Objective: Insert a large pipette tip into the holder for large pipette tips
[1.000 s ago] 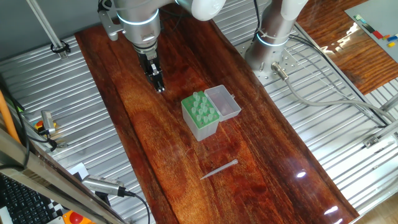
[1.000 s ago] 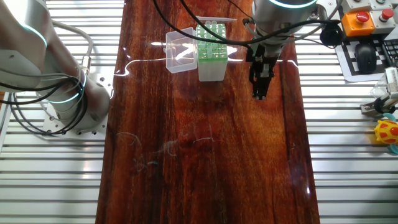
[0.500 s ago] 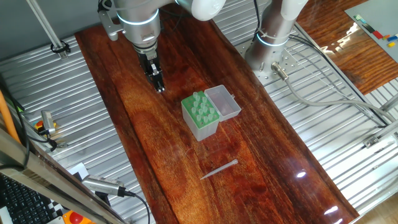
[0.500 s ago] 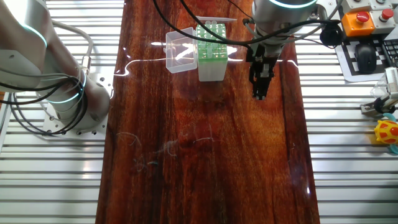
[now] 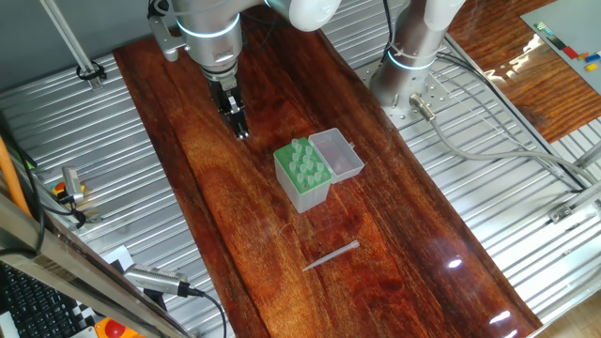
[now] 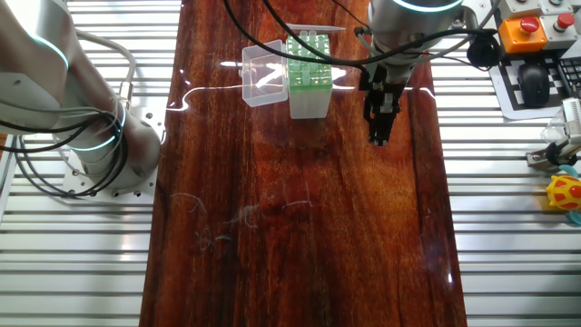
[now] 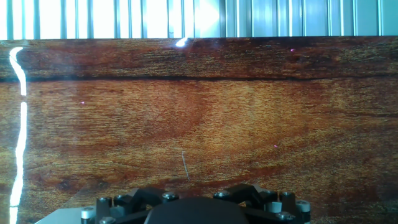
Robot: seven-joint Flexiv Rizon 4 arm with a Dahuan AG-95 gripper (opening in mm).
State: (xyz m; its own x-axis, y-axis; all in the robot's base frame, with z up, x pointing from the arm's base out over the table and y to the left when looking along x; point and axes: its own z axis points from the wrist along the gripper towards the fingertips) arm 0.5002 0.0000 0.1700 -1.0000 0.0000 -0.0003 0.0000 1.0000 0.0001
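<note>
The large pipette tip lies flat on the wooden table, in front of the holder; in the other fixed view this pipette tip shows just beyond the box. The holder is a pale green rack with its clear lid swung open beside it; the same holder sits near the table's far end. My gripper hangs over bare wood, apart from the holder, its fingers apart and holding nothing; that gripper stands right of the box. The hand view shows wood, the ribbed metal surface and the hand's dark body.
The arm's base stands on the ribbed metal surface beside the table. A red-and-orange stop button, a keyboard and a yellow toy sit off the table's right edge.
</note>
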